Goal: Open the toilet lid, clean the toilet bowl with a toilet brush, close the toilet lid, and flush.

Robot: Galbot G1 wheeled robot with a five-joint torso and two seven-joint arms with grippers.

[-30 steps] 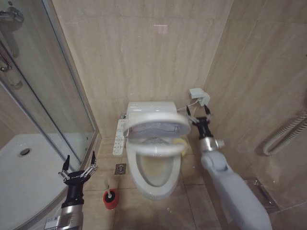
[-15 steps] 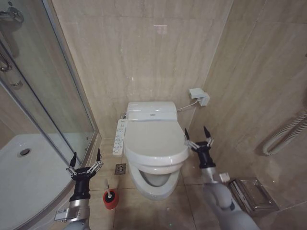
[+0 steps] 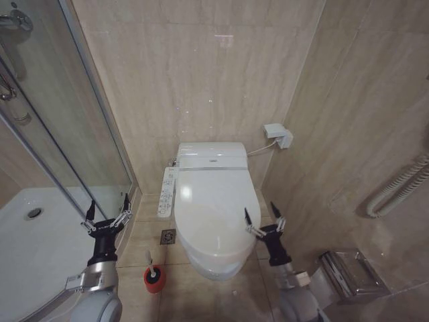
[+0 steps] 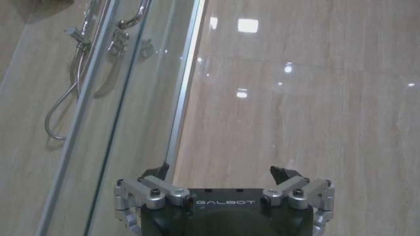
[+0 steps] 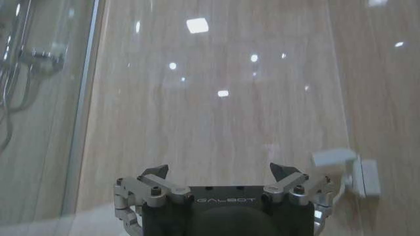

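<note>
Head view: toilet lid [image 3: 213, 211] lies shut; right gripper [image 3: 263, 220] spread wide beside it, left gripper [image 3: 106, 211] wide above toilet brush [image 3: 151, 268].

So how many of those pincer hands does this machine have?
2. The left pincer hangs open beside the shower glass, above the toilet brush. The right pincer hangs open by the right edge of the closed toilet lid. Neither holds anything.
</note>
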